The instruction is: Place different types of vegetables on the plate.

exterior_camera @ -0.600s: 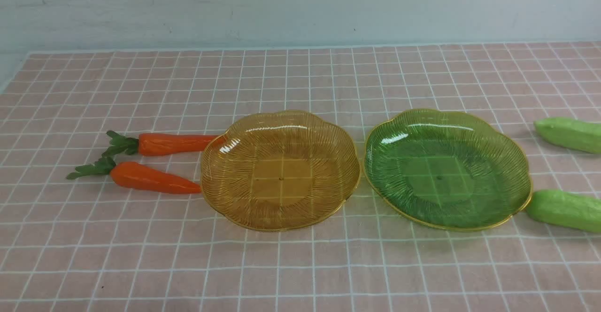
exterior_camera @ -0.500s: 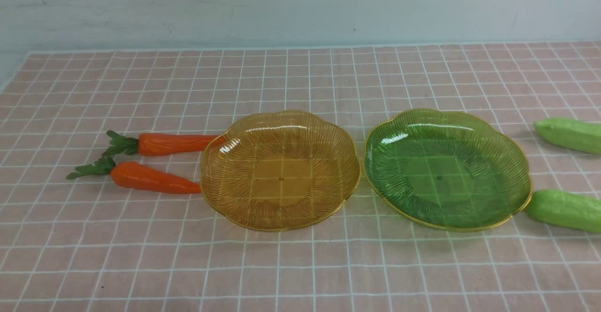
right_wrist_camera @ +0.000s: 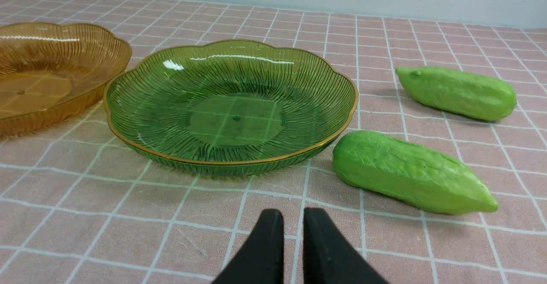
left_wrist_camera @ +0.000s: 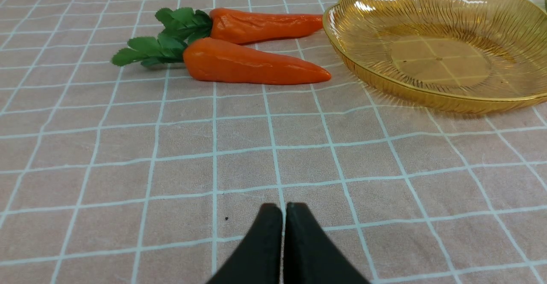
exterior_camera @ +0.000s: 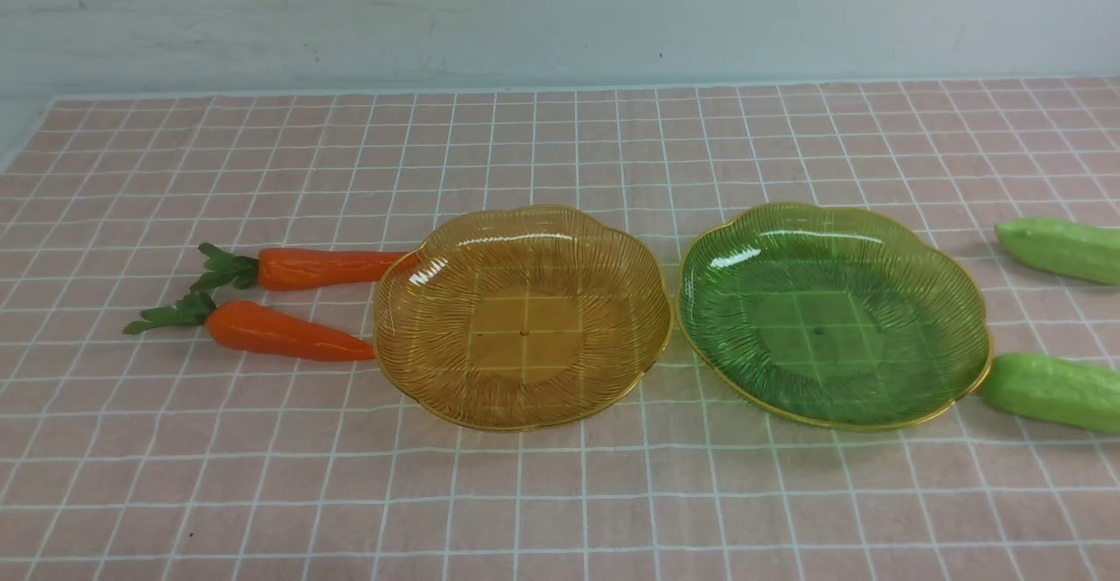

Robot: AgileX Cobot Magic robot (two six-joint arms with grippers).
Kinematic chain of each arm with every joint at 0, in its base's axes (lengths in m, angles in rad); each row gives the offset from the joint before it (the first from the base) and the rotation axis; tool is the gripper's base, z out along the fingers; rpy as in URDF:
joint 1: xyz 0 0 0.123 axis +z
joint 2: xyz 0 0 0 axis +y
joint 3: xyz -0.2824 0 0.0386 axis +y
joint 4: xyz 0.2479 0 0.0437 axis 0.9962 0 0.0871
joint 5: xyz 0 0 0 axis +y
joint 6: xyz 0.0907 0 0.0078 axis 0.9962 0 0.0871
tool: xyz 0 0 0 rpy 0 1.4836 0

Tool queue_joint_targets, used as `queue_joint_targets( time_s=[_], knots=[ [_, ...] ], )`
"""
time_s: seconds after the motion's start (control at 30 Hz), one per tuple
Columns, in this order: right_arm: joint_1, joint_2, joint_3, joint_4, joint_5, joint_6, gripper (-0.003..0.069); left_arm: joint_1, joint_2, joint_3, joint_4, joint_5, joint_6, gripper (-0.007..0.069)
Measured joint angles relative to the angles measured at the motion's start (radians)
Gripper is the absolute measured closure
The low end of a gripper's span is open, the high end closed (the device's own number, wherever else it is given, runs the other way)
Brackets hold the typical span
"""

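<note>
Carrots [exterior_camera: 289,301], cucumbers [exterior_camera: 1054,318] beside plates | left claw [left_wrist_camera: 284,209] together, empty | right claw [right_wrist_camera: 292,215] slightly apart, empty

Both cucumbers, far [exterior_camera: 1063,250] and near [exterior_camera: 1054,391], are cut by the front view's right edge.

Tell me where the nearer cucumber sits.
In the front view the nearer cucumber lies on the robot's right, its end at the green plate's near right rim, nearer than the other cucumber.
</note>
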Motion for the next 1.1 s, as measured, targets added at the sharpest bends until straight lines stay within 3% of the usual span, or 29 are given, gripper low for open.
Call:
queue_joint_targets(
  time_s=[0.8, 0.87, 0.93, 1.1],
  knots=[
    [0.0, 0.0, 0.0, 0.004, -0.006, 0.005, 0.0594, 0.0, 0.0, 0.0, -0.002, 0.0, -0.001, 0.0628],
    [0.0, 0.0, 0.001, 0.073, -0.013, 0.041, 0.0594, 0.0, 0.0, 0.0, -0.036, 0.0, -0.021, 0.0628],
    [0.0, 0.0, 0.001, 0.243, -0.018, 0.121, 0.0594, 0.0, 0.0, 0.0, -0.114, 0.0, -0.077, 0.0628],
    [0.0, 0.0, 0.002, 0.742, -0.029, 0.33, 0.0594, 0.0, 0.0, 0.0, -0.539, 0.001, -0.304, 0.0628]
  ],
)
